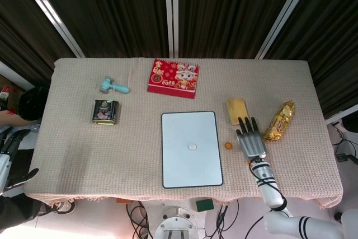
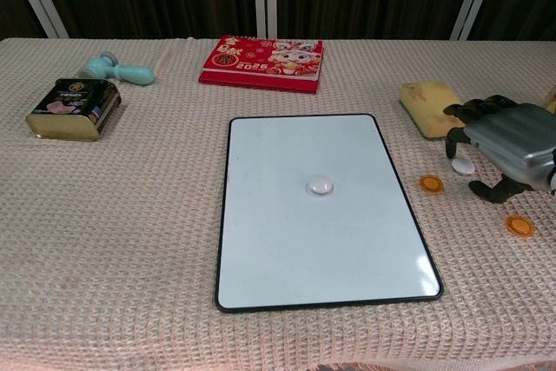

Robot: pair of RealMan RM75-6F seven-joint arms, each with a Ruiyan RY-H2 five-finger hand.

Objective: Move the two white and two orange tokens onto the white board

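One white token (image 2: 321,185) lies at the centre of the white board (image 2: 287,249). At its 3 o'clock, off the board, lie an orange token (image 2: 431,183), a second white token (image 2: 463,165) and another orange token (image 2: 519,225). The right hand (image 2: 504,138) is down at the table among them, fingers spread, holding nothing; the left hand (image 1: 8,155) is open and grips nothing.

A: Anything hidden? 
B: In the head view the right hand (image 1: 251,143) covers a white token (image 2: 462,165) and an orange token (image 2: 519,225); only the chest view shows them. 
A: The left hand (image 1: 10,155)? 
B: Cut by the head view's left edge, but open and empty. 
A: The gold packet (image 1: 279,120)? 
B: Print too small.
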